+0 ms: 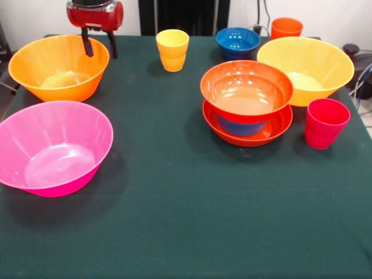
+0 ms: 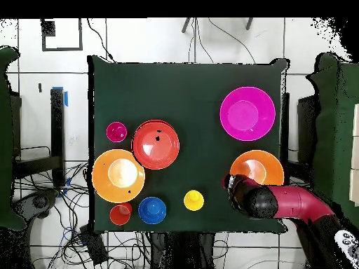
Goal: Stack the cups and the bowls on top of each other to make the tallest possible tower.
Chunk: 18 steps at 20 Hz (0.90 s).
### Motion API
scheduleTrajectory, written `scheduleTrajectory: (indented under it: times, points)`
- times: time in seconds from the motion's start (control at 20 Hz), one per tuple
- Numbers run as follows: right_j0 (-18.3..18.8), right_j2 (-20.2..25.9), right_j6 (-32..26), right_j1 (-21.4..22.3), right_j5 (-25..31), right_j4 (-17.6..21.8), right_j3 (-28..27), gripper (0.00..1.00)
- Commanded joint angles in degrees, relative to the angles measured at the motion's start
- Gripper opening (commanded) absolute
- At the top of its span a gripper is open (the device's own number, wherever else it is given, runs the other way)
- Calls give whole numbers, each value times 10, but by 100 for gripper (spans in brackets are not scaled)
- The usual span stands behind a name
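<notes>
The large pink bowl [image 1: 53, 146] lies nearest the camera in the front view, upright and empty on the dark green table [image 1: 186, 221]. Just behind it stands a large orange bowl [image 1: 58, 67], also empty, and the tool [image 1: 99, 43] hangs at that bowl's right rim with its two dark fingers [image 1: 87, 42] spread a little apart, gripping nothing. Well to the right of the pink bowl sits the tower [image 1: 247, 104]: a shallow red-orange bowl [image 1: 279, 125] at the bottom holds a small blue bowl [image 1: 239, 127], and a second red-orange bowl [image 1: 246, 88] rests on the blue one, itself empty. Touching or nearly touching the tower on its far right side is the large yellow-orange bowl [image 1: 311, 67], with nothing in it. The red-pink cup [image 1: 324, 122] stands upright just right of the tower. Behind the tower are a second small blue bowl [image 1: 238, 42] and the orange cup [image 1: 286, 27], both empty as far as can be seen. The yellow cup [image 1: 172, 50] stands alone, upright, between the orange bowl and that far blue bowl.
</notes>
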<state>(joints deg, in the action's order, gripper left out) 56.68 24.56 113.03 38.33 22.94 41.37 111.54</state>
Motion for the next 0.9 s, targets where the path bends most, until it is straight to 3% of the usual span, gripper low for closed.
scheduleTrajectory:
  times: [0.05,0.9]
  points:
    - [-32,-26,25,-31,-31,27,-42,100]
    - [-46,-45,24,-63,-71,27,-55,100]
